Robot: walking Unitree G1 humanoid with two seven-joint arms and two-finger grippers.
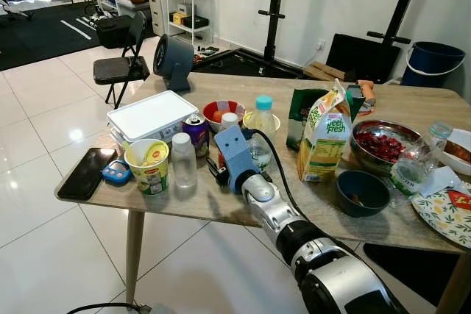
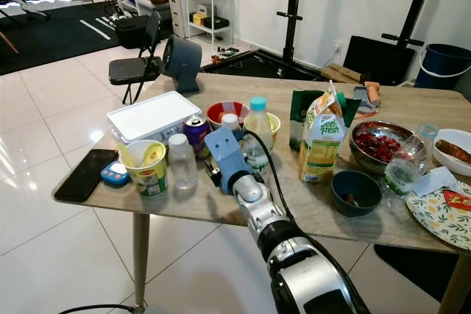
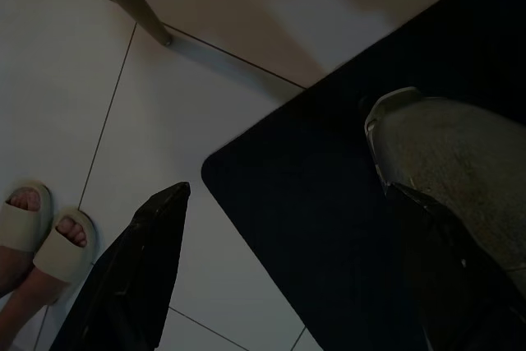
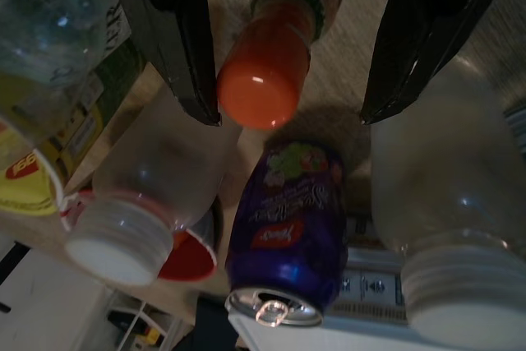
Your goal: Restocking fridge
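Right gripper [image 4: 283, 47] open on the table [image 1: 221, 207], my fingers [image 4: 177, 34] either side of an orange-capped bottle [image 4: 267, 80].

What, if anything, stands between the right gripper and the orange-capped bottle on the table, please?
Nothing visible does: the right gripper is open with a finger either side of the orange-capped bottle. The purple can stands just beyond it.

Right arm reaches forward, its claw [image 4: 288, 47] spread wide; left arm hangs idle.
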